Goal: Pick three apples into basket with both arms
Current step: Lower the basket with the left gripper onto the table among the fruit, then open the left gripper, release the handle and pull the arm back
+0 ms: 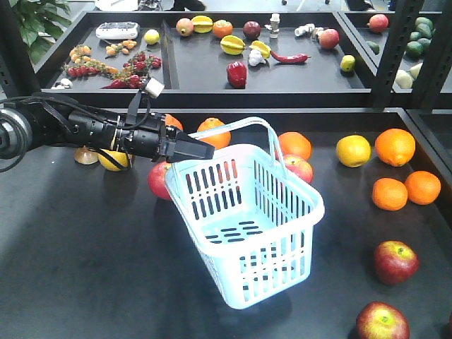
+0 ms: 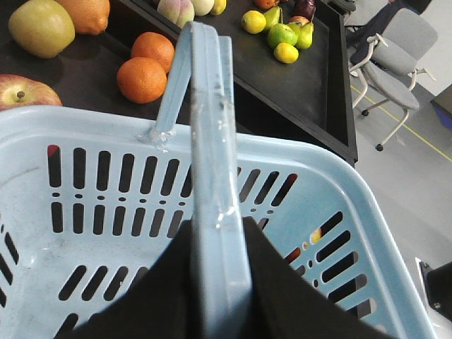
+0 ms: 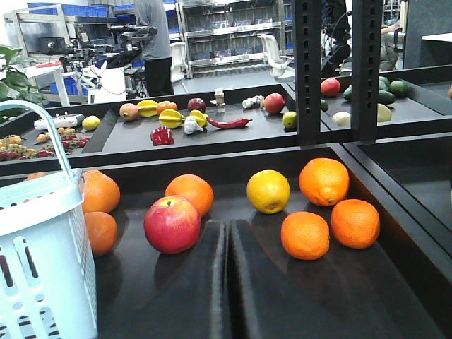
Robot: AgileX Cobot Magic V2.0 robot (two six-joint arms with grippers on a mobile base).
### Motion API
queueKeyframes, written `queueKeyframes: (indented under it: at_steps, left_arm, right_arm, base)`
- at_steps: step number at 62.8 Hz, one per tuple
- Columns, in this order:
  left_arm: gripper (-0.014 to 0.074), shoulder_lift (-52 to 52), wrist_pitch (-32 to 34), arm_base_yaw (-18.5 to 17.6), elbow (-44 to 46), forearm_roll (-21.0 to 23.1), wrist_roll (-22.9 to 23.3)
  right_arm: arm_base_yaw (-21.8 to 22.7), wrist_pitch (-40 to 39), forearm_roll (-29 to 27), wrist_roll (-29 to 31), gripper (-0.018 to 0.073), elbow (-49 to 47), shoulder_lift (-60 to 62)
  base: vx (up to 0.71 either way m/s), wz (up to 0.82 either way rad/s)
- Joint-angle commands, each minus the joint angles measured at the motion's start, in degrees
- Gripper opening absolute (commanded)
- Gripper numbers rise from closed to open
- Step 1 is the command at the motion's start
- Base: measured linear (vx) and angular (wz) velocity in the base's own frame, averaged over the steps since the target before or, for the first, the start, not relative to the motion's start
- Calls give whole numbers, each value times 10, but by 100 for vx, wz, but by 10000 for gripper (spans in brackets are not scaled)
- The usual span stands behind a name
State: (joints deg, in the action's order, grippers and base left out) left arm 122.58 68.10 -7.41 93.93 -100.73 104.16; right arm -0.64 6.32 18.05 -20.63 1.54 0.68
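Basket (image 1: 281,236) tilted, long axis diagonal

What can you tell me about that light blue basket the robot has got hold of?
It is a pale blue basket, plastic by the look, rectangular, with slotted sides and bottom. It is empty. Its two thin hoop handles are pressed together in the robot's left hand, which is shut on them. The basket hangs tilted over the dark table; whether its lowest corner touches the table I cannot tell.

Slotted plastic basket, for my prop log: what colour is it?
Pale blue basket, best seen in the exterior front-facing view.
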Motion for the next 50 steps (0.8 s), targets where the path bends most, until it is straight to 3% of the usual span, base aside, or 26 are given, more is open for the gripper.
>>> queueKeyframes:
  at_steps: [1, 14, 23, 50]
  left_arm:
    - [146, -36, 104, -1, 18, -12, 15]
    - [382, -36, 104, -1, 18, -12, 49]
    - [492, -36, 104, -1, 18, -12, 64]
    - [514, -104, 104, -1, 18, -12, 78]
  right_arm:
    - [1, -41, 7, 5, -5, 8, 7]
    - [1, -41, 7, 5, -5, 8, 7]
    - [1, -41, 7, 5, -5, 8, 7]
    - [1, -41, 7, 5, -5, 8, 7]
  base:
    - [0, 0]
    - [0, 0]
    - [0, 0]
    - [0, 0]
